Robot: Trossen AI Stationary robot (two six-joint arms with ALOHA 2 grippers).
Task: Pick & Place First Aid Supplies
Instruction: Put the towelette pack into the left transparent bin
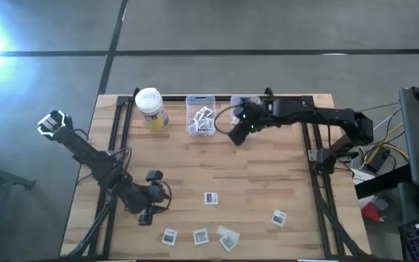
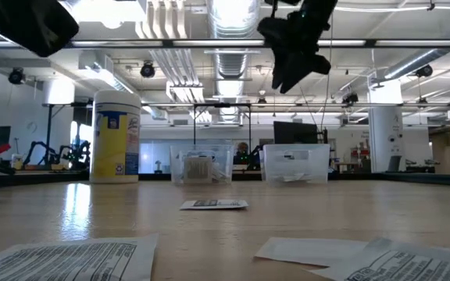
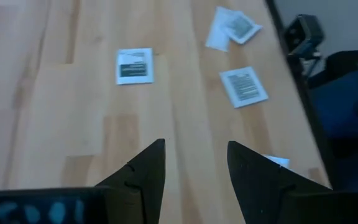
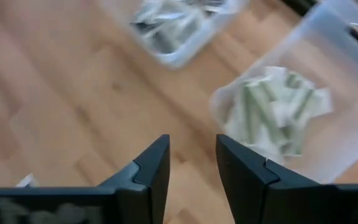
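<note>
Several small white packets lie flat on the wooden table near its near edge: one (image 1: 210,198) toward the middle, one (image 1: 278,217) at the right, and others (image 1: 201,236) along the edge. My left gripper (image 1: 163,198) hovers open above the table left of them; between its fingers (image 3: 194,168) I see only bare wood. My right gripper (image 1: 237,135) hangs open and empty, high above the far part of the table (image 2: 286,82), beside two clear bins. The right bin (image 4: 278,106) holds greenish strips, the left bin (image 4: 173,28) more packets.
A yellow container with a white lid (image 1: 150,108) stands at the far left, beside the left bin (image 1: 201,115); the right bin (image 1: 246,104) is partly under my right arm. Black rails (image 1: 318,182) run along the table's sides. Bare wood (image 1: 253,175) lies between bins and packets.
</note>
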